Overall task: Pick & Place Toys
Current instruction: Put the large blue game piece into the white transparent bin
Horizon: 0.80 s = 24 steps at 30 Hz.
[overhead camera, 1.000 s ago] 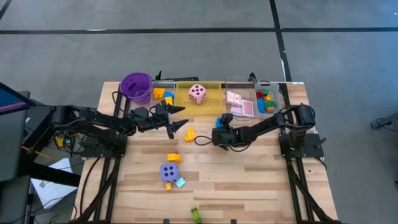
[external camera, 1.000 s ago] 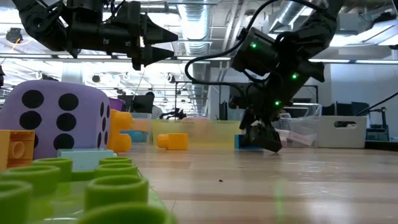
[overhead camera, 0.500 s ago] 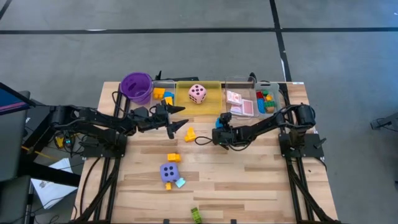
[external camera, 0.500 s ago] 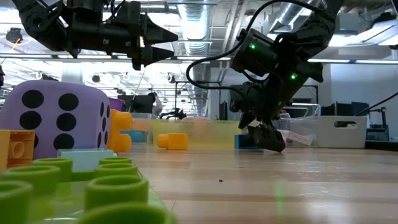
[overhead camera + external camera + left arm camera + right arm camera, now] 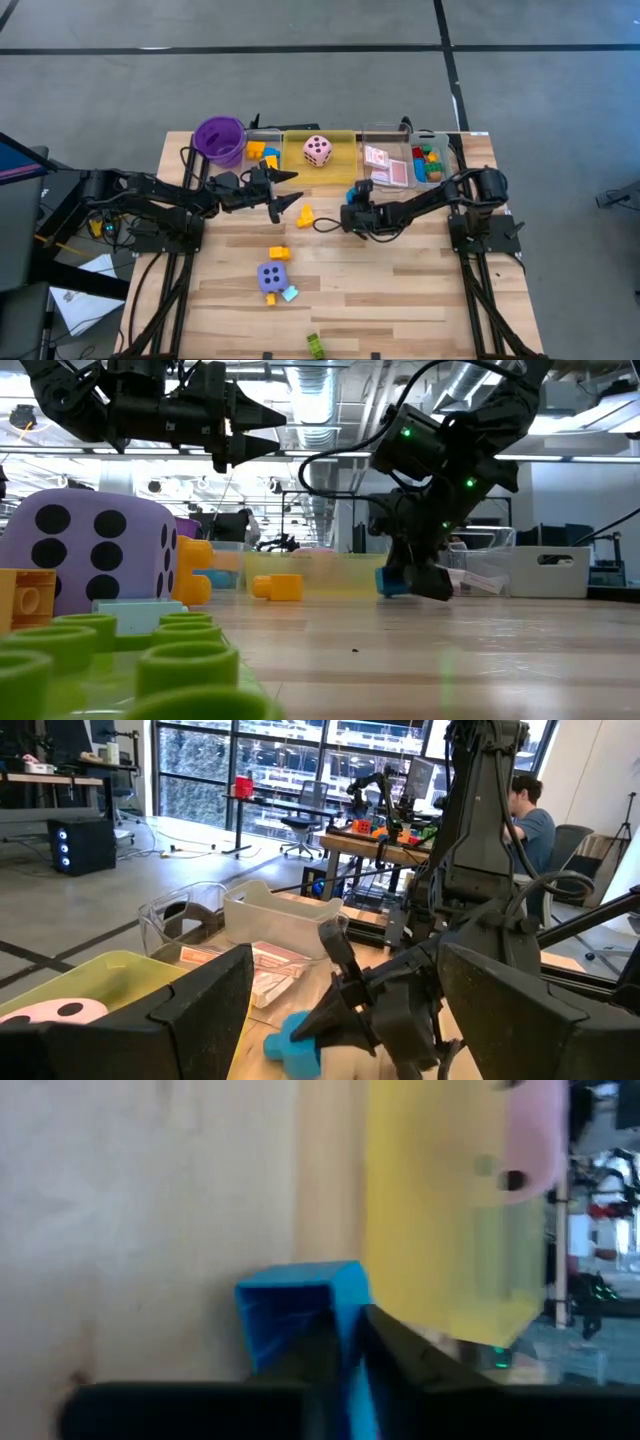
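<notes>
Blue block is now pinched in my right gripper, just off the table beside the yellow tray; pink die is already in it, but purple die and several loose blocks remain, left gripper idling open.

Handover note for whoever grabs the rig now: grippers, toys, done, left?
Right gripper: shut on the small blue plastic block, low over the wooden table beside the yellow tray.
Left gripper: open, empty, hovering above the table near the purple cup.
Done: pink dotted die in the yellow tray; pink playing cards and several blocks in the clear trays.
Left: two yellow-orange blocks mid-table, purple dotted die with small blocks beside it, green block at the near edge.
</notes>
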Each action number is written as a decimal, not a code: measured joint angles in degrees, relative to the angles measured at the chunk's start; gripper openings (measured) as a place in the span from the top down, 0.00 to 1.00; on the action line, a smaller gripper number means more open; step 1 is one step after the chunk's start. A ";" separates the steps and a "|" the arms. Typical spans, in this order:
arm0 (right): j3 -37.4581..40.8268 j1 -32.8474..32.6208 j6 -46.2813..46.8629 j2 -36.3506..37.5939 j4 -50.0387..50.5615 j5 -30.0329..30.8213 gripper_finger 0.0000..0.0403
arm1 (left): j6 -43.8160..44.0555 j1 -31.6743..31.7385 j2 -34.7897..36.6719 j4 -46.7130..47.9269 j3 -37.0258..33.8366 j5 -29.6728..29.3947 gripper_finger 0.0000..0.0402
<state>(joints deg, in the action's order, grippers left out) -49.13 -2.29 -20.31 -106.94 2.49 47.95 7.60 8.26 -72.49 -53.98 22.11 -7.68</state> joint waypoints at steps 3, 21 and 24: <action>-0.28 -0.67 1.11 0.11 0.03 0.15 0.96 | 0.00 0.00 0.00 0.00 0.00 -0.02 0.23; -13.96 -9.13 14.63 6.92 12.27 7.15 0.99 | 0.00 0.00 0.00 1.25 -0.01 -0.34 0.23; -13.24 -9.29 18.28 11.06 12.37 12.64 1.00 | 0.35 0.02 0.00 1.83 -0.02 -0.33 0.23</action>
<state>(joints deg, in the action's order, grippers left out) -62.37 -11.58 -2.04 -95.88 14.86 60.58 7.94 8.27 -72.49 -52.14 22.09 -8.01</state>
